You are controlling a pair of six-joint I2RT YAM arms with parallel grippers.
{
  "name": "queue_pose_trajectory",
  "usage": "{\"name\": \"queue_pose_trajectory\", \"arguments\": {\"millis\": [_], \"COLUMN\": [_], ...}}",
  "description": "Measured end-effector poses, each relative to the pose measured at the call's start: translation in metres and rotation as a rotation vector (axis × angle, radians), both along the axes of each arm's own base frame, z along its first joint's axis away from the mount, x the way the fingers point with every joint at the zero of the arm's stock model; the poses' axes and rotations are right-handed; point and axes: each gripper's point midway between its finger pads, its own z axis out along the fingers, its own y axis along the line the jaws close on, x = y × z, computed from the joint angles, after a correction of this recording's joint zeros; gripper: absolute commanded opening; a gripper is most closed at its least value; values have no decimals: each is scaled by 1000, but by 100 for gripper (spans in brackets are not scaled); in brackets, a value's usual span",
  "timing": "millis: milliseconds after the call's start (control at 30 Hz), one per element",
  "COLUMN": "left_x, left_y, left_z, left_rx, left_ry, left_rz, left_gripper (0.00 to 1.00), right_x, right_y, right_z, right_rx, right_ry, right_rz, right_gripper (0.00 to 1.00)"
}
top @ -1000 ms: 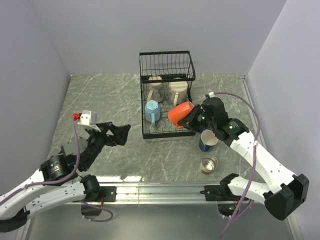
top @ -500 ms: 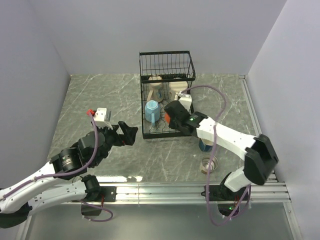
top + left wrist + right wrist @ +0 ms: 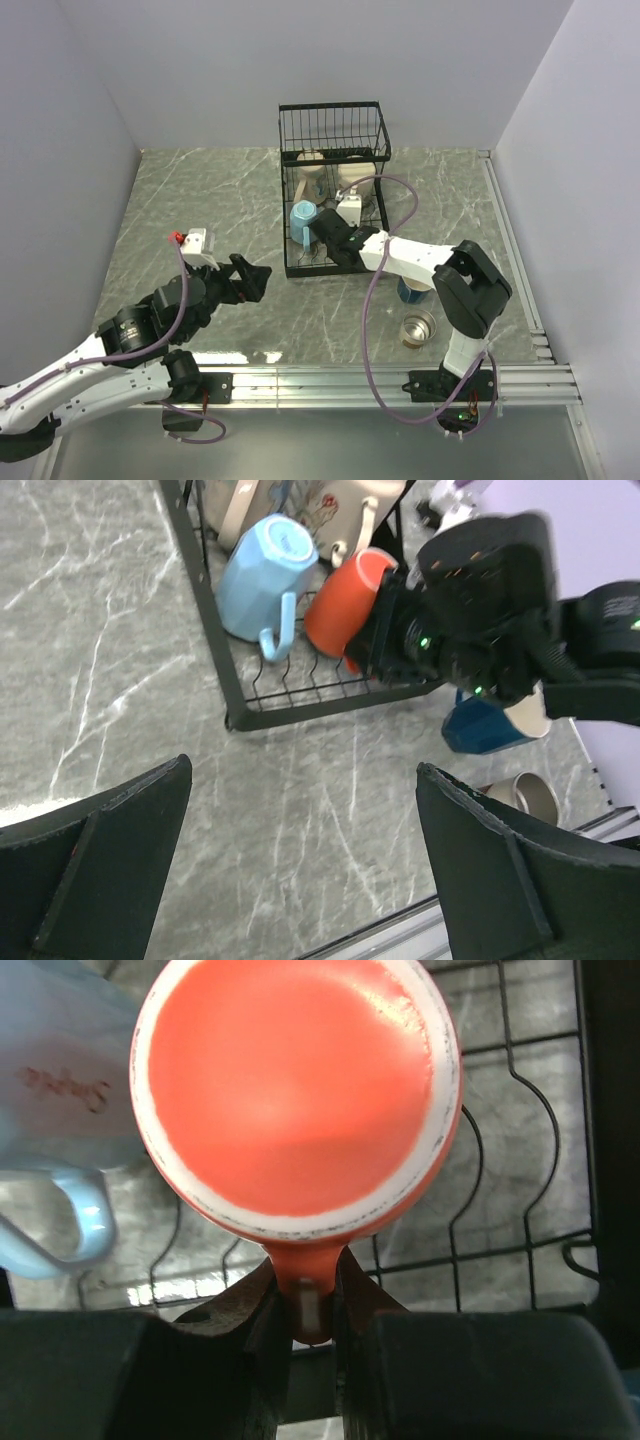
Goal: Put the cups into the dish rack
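**rackwatcher:** ok, biggest first. There's a grey marble-look counter [image 3: 200, 200], smooth with thin white veins. On it sits a black wire dish rack [image 3: 335, 130]. It's rectangular and stands at the middle of the far edge, running in toward the centre. It has a tall mesh basket at the back and a low tray of wavy wire slots in front.

**mug_nerd:** and what's in the tray?

**rackwatcher:** At the far end of the tray, a glossy cream mug [image 3: 312, 180] sits side by side with a second cream mug [image 3: 356, 178]. One of them shows a flower print in the left wrist view. Along the rack's left side sits a pale blue faceted mug [image 3: 303, 222], upside down with the handle pointing at the near edge. Just right of it is the orange glossy mug [image 3: 295, 1090], round with a scuffed white rim, tipped over above the tray's near end. The right gripper [image 3: 302, 1310] has its fingers pinched on that mug's handle, one on each side. I can't tell if it's resting on the wires.

**mug_nerd:** and the other arm?

**rackwatcher:** The left gripper [image 3: 252, 272] is over bare counter off the rack's near left corner, with its black fingers spread wide and nothing between them.

**mug_nerd:** anything outside the rack?

**rackwatcher:** A dark blue mug with white inside [image 3: 412, 288] is off the rack's near right corner, partly under the right arm. A small shiny steel cup [image 3: 418, 328] stands mouth up, closer to the near edge.
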Motion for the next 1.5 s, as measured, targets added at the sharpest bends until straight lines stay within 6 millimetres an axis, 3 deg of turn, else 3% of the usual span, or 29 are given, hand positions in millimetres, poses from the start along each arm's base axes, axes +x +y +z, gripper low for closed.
{"name": "queue_pose_trajectory", "arguments": {"millis": [233, 433, 567, 600, 633, 667, 767, 933, 1100, 1300, 1400, 1500], "left_x": [-1, 0, 0, 0, 0, 0, 0, 0, 4, 8, 10, 16], "left_y": [2, 0, 0, 0, 0, 0, 0, -1, -6, -16, -32, -63], "left_z": [-12, -16, -17, -17, -17, -17, -18, -19, -25, -26, -20, -12], "left_rx": [18, 36, 38, 38, 39, 39, 42, 50, 78, 126, 167, 213], "left_ry": [15, 24, 25, 26, 26, 27, 28, 27, 41, 41, 39, 58], "left_rz": [1, 1, 1, 1, 1, 1, 1, 0, -2, -23, -82, -157], "left_gripper": [99, 99, 99, 99, 99, 99, 99, 99, 99, 99, 99, 98], "right_x": [18, 34, 43, 44, 45, 45, 43, 34, 21, 1, -15, -38], "right_y": [19, 33, 34, 35, 36, 38, 39, 34, 25, 11, -7, -38], "right_z": [5, -4, -4, -3, -3, -3, -3, 8, 42, 122, 165, 204], "right_rx": [34, 25, 26, 31, 40, 51, 48, 68, 109, 214, 264, 297], "right_ry": [-41, -42, -38, -39, -40, -41, -35, -44, -90, -212, -270, -324], "right_rz": [18, 23, 11, 11, 12, 13, 28, 35, 43, 57, 51, 24], "right_gripper": [0, 3, 38, 50, 71, 82, 91, 96, 98, 100, 100, 100]}}
